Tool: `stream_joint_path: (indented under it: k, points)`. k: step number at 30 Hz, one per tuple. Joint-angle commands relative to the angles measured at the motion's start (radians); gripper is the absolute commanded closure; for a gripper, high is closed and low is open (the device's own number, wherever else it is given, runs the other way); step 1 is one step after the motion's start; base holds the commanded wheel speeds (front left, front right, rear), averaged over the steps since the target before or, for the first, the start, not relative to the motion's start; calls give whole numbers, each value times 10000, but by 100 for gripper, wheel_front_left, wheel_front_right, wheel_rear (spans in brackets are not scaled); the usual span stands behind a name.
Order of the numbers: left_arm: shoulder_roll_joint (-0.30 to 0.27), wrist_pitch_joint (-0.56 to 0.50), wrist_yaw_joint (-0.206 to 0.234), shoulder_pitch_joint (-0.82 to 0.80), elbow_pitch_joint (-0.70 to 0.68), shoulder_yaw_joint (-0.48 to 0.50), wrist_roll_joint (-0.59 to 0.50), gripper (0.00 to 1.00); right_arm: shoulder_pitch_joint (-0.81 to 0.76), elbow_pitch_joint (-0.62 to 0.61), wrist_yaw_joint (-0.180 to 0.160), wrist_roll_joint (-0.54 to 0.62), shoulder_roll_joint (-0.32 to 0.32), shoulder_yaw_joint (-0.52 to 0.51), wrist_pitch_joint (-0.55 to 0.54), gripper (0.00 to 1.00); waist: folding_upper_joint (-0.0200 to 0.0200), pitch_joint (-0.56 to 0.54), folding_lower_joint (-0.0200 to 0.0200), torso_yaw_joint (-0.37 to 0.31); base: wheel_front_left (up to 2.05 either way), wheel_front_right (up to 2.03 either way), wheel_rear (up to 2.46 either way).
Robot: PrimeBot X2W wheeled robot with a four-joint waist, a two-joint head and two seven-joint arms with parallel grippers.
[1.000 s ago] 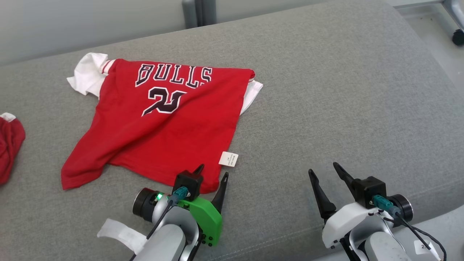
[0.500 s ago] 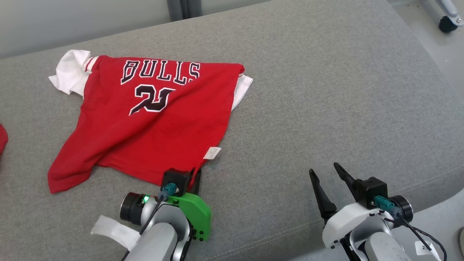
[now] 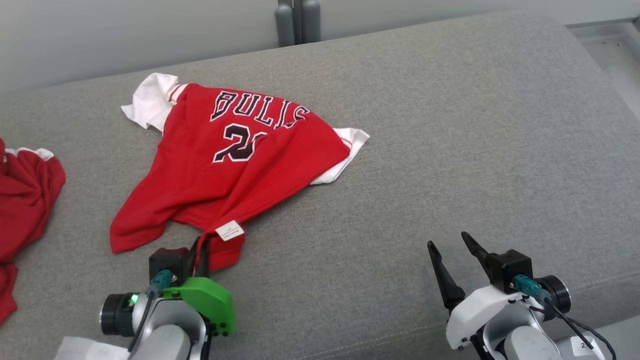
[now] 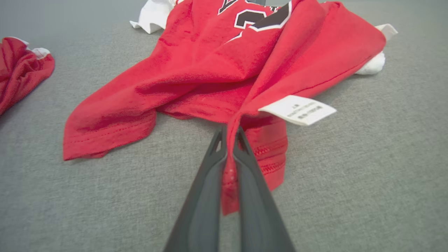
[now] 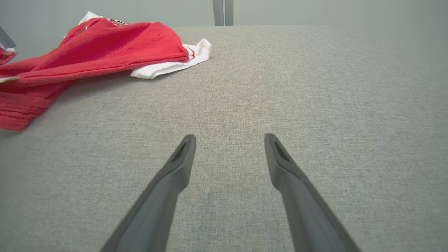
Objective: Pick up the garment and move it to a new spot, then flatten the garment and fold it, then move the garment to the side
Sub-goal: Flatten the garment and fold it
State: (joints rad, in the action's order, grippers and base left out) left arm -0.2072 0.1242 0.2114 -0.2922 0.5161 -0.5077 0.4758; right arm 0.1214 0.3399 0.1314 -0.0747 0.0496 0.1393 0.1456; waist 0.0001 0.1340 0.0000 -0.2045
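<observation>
Since a second ago the garment [image 3: 235, 165] has changed shape: its near hem, which lay spread flat, is now drawn into a raised ridge running from the near corner up toward the printed number. I judge the head camera has also shifted, so I read only the cloth's own outline as changed. The red jersey lies on the left half of the grey cushion [image 3: 450, 125], its white sleeve [image 3: 150, 100] at the far left and most of its body resting on the fabric surface. Its white label [image 3: 229, 230] stands out just beside the pinch, turned upward because the hem beneath it is lifted.

My left gripper [image 3: 197, 252] has gone from spread to closed, and it holds that near hem corner. In the left wrist view the two dark fingers [image 4: 206, 196] are pressed together with a strip of red hem between them. I take this corner hold as a brief one, chosen to drag the hem across the cushion, not to carry the jersey to a new spot.

My right gripper [image 3: 447, 238] hovers over bare cushion, well apart from the jersey, jaws spread wide and holding nothing. I judge it is kept clear until flattening calls for two hands.

A second red cloth [image 3: 25, 190] lies at the far left edge, apart from the jersey.
</observation>
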Motion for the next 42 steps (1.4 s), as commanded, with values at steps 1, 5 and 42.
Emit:
stream_joint_path:
  k: [1, 5, 42]
  points:
    - [-201, 12, 137, 206, -126, 116, 40, 100, -156, -37, -14, 58, 15, -3, -40, 0, -1, -264, 0, 277, 0, 0, 0]
    - [-630, 113, 476, 473, -482, 444, 68, 100, -216, -80, -14, 68, 15, 24, -96, 0, -1, -431, 0, 432, 0, 0, 0]
    - [1352, 1403, -1921, 3513, -4232, 4697, -764, 0, -772, -74, -14, -177, 15, -774, 136, 0, -1, -1239, 0, 1712, 0, 0, 0]
